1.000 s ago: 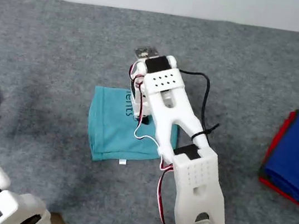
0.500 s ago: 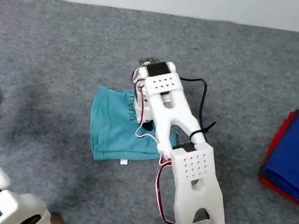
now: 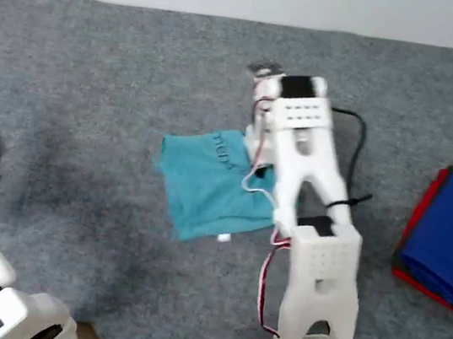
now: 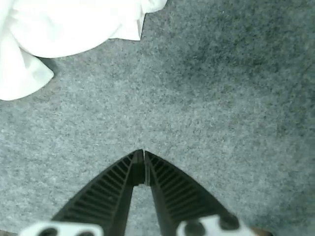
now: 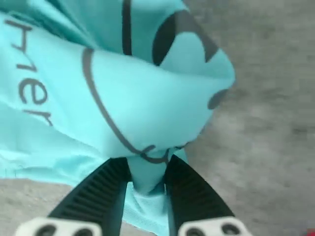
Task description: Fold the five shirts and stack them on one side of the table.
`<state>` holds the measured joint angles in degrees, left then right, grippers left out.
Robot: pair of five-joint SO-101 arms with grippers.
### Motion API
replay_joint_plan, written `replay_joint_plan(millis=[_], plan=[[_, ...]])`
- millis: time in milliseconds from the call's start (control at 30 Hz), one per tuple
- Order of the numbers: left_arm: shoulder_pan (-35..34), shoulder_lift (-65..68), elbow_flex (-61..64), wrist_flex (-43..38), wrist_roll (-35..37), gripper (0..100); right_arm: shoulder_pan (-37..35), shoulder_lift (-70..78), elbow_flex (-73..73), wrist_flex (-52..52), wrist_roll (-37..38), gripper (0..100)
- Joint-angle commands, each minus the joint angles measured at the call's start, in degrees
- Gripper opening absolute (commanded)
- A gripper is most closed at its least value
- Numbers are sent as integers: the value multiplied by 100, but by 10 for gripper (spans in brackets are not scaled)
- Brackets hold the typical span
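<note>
Grey table [image 3: 98, 57]: teal shirt [image 3: 208, 179], clamped in right gripper [image 5: 146, 169], is dragged nearer the stack [image 3: 451, 233] right of it; left gripper [image 4: 143, 157] is pressed together.

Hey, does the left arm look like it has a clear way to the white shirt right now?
Probably yes. The white shirt lies a little ahead of the left hand, and what lies between them is bare carpet. The hand is shut, so it would have to open before taking hold.

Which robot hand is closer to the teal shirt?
Right. The right gripper grips the teal shirt; the left gripper is off by the white shirt.
</note>
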<state>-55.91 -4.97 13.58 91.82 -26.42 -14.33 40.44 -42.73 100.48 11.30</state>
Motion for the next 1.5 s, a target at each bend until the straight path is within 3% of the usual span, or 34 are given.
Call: replay_joint_plan(millis=[0,167,333,633,800,1000,1200,1300,1467], plan=[[35,-70,-22,-123,0,7,532,-725,264,242,791,10],[44,-70,-22,-123,-9,7,1130,-453,316,92,2312,10],[44,-70,-22,-123,-18,7,1622,171,-18,-1051,4167,10],[44,-70,-22,-123,-26,7,1323,1569,-2101,-2070,4589,15],[35,-70,-22,-123,-35,7,1182,2185,-3121,-1745,4255,43],[53,-53,-22,-176,-35,7,1165,2387,-4132,-1182,2136,244],[53,-62,-31,-202,-44,7,901,2387,-5389,75,1090,245],[114,-62,-31,-202,-44,7,804,2158,-5222,268,642,236],[378,-70,-31,-167,-35,7,505,1587,-4211,251,440,30]])
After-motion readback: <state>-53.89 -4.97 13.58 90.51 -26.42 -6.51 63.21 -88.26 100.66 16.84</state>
